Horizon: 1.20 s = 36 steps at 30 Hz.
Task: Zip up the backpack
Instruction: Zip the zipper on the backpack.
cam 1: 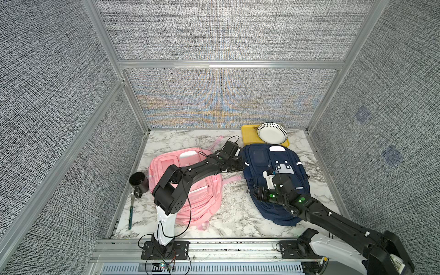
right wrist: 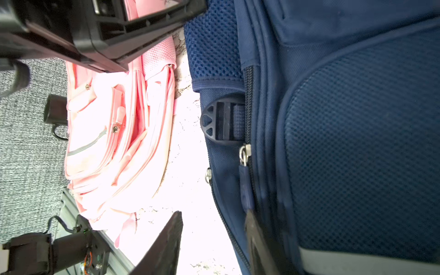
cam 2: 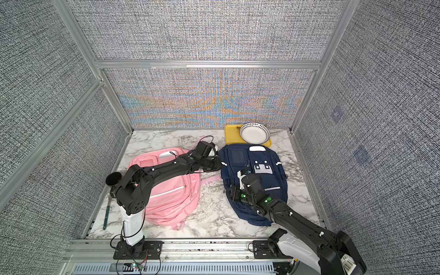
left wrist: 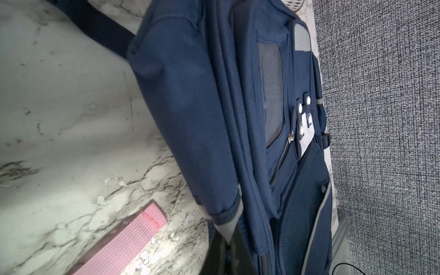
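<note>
The blue backpack (cam 1: 258,158) lies flat on the marble table (cam 1: 235,209), front side up. It is just beside the pink backpack (cam 1: 202,197), with a strip of bare table between them. It is dark blue with grey stripes, a white patch near its top end and a netted pocket on the front. On the side that faces the pink backpack there is a black buckle (right wrist: 221,120). Right by the buckle sits a silver zipper slider (right wrist: 244,152) with a blue pull tab (right wrist: 246,188) hanging from it.

The right gripper (right wrist: 212,247) is at that same side, and its jaws stand apart. One finger (right wrist: 256,238) is right at the tip of the pull tab. The other finger (right wrist: 166,245) is over the bare table, nearer the pink backpack. Nothing is pinched between them.

The left gripper (cam 1: 238,167) is squeezed tight on the blue backpack. It grips the grey-trimmed edge of the side pocket, on the side facing the pink backpack. Its arm reaches across the pink backpack to get there.

A black mug (cam 1: 139,182) and a fork (cam 1: 130,214) lie on the far side of the pink backpack.
</note>
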Each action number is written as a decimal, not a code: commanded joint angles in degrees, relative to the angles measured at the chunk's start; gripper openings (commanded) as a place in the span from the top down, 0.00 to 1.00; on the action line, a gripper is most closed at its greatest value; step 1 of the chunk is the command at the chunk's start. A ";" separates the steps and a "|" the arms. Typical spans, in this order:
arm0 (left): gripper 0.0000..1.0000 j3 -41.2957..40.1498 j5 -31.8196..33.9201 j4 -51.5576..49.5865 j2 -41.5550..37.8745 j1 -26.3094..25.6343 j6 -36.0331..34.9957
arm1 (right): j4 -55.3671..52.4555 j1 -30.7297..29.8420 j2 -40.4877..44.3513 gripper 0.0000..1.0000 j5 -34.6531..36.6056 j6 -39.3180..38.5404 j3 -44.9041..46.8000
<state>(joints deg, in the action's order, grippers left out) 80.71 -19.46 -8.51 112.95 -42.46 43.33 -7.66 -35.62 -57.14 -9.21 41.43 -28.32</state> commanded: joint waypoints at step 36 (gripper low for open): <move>0.91 -2.86 -3.24 5.50 -0.45 0.05 0.31 | 8.28 1.60 -11.53 0.65 4.67 -0.05 1.15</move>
<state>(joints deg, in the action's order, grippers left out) 77.76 -21.15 -5.80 112.71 -42.50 43.75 0.64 -34.09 -68.71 -5.80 41.41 -27.24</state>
